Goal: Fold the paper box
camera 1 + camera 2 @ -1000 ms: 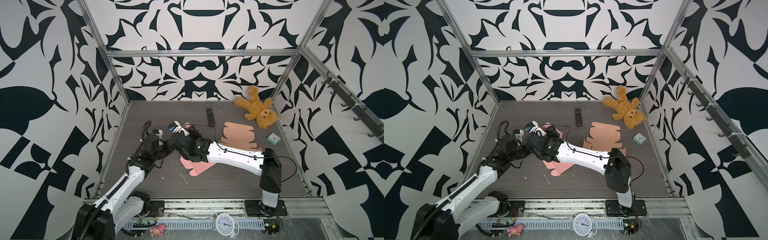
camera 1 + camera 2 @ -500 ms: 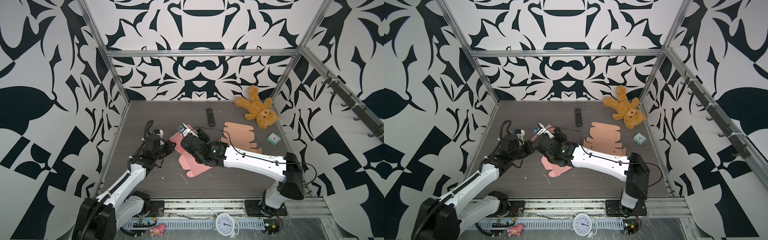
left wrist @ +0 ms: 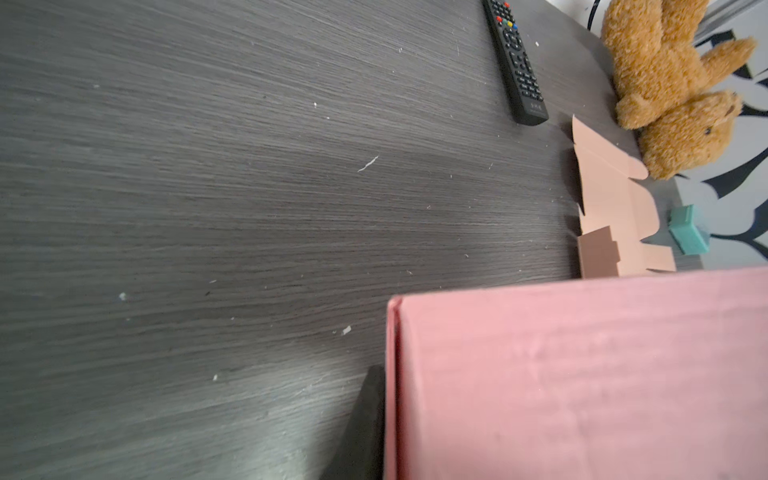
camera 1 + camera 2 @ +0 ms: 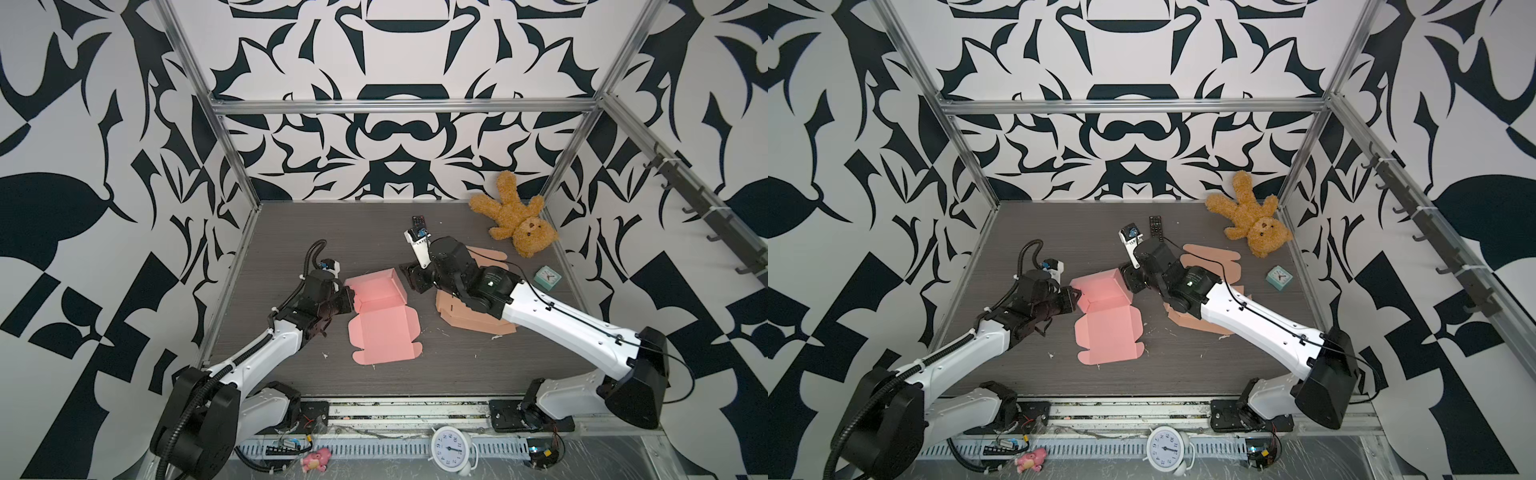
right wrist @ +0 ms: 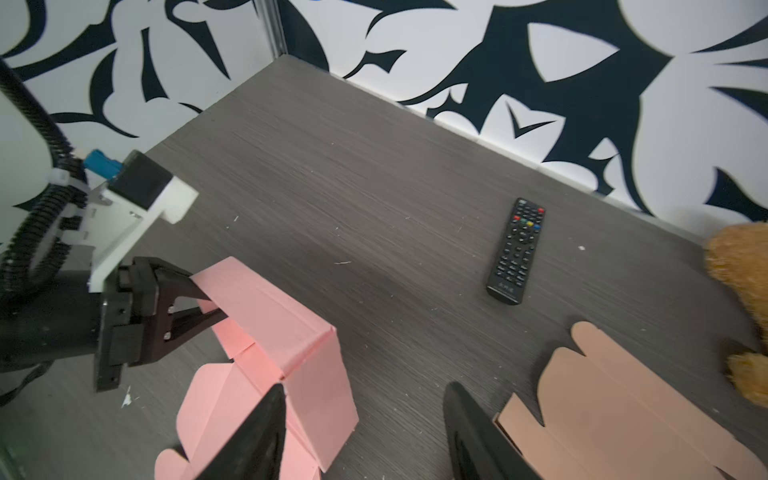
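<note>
Black-and-white patterned walls (image 4: 395, 137) enclose a dark grey wood-grain floor (image 4: 332, 232), evenly lit

White arm links (image 4: 266, 351), black joints (image 4: 633, 374), black triangular jaws, corrugated black cable conduit (image 4: 308, 259).

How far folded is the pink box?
Half folded. The pink box has its far walls standing upright, but the near panel with its flaps lies flat on the table.

A dark finger (image 3: 365, 428) touches the edge of the pink box (image 3: 582, 374). Beyond the box lie tan cardboard (image 3: 611, 208), a teal clock (image 3: 688, 232), a remote (image 3: 515, 62) and a teddy bear (image 3: 673, 95).
</note>
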